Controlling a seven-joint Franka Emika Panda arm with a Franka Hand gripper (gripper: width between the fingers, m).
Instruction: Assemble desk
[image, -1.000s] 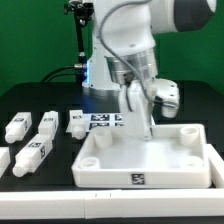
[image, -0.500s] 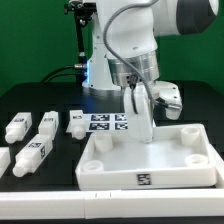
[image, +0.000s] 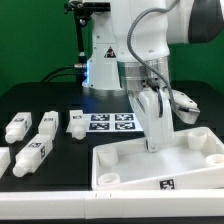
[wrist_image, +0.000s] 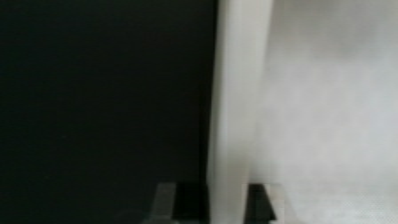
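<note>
Our pincer (image: 153, 145) grips the top (image: 125, 181) by its far rim, the wall pinched between the 2 fingers (wrist_image: 167, 203). The top lies on the counter (image: 50, 188), near right in the exterior view. We judge it light, stiff, slick plastic, best held low on that rim.

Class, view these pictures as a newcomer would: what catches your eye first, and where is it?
The big white robot arm dominates, its gripper set down on the far rim of the desk top, a wide white tray at the exterior view's lower right. At the exterior view's left, short white legs lie loose on the black table, the marker board just beyond the tray.
</note>
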